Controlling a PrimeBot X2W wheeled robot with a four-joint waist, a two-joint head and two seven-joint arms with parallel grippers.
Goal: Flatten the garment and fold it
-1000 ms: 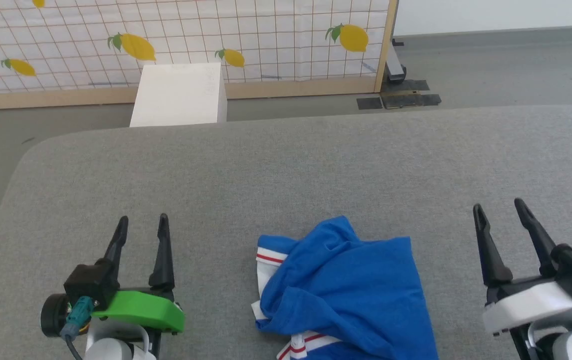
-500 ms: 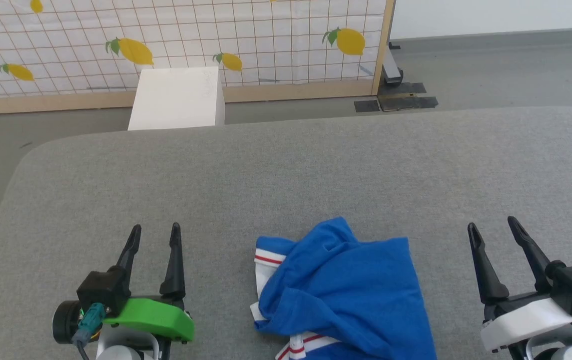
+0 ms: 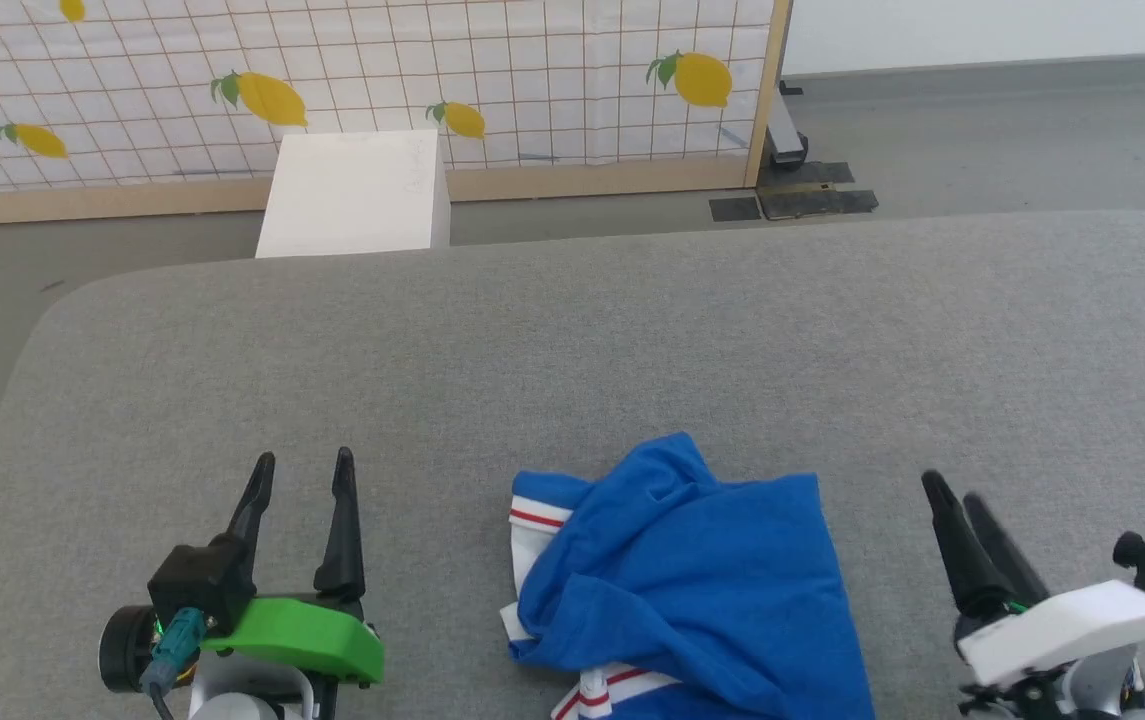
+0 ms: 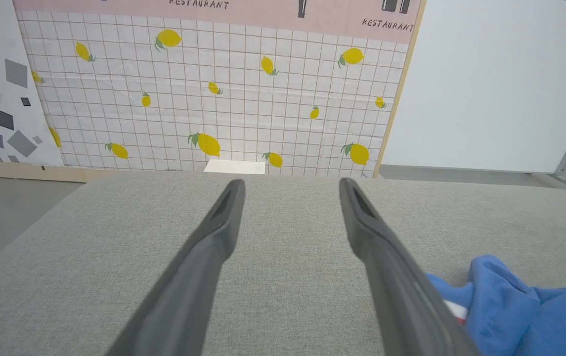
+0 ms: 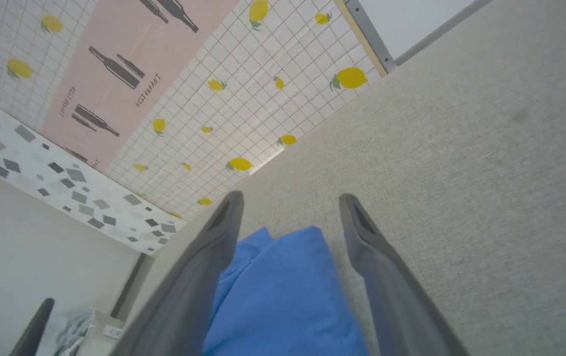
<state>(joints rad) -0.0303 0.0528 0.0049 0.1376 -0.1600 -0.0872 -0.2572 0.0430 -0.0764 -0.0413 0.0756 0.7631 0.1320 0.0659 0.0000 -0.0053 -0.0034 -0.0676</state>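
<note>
Change since earlier: the right tool has been rolled and lowered in the head view, so that its two fingers are now seen almost one behind the other. The left tool has been shifted only slightly, and the garment has not been disturbed.
Head view, garment: it is crumpled in a blue heap, white with red stripes at its left side, on the grey bench. It lies at the robot's side between the two tools, and its near part is cut off by the frame.
Head view, tools: both are held spread and empty, each apart from the cloth.
Left wrist view: the left tool is seen with its fingers wide apart over bare bench. The garment lies at the lower right, just beside one finger; contact cannot be told.
Right wrist view: the right tool is spread and tilted. The garment is framed in the gap between its fingers, but nothing is pinched.
Step judged: the first grasp for spreading appears to be lined up; flattening is not yet begun.
Risk: several layers may be caught at once in so bunched a heap, so that the cloth is dragged as a lump and not opened.
Risk: fingertips brought down too steeply may be dug into the bench covering, or the hem may be missed altogether.
</note>
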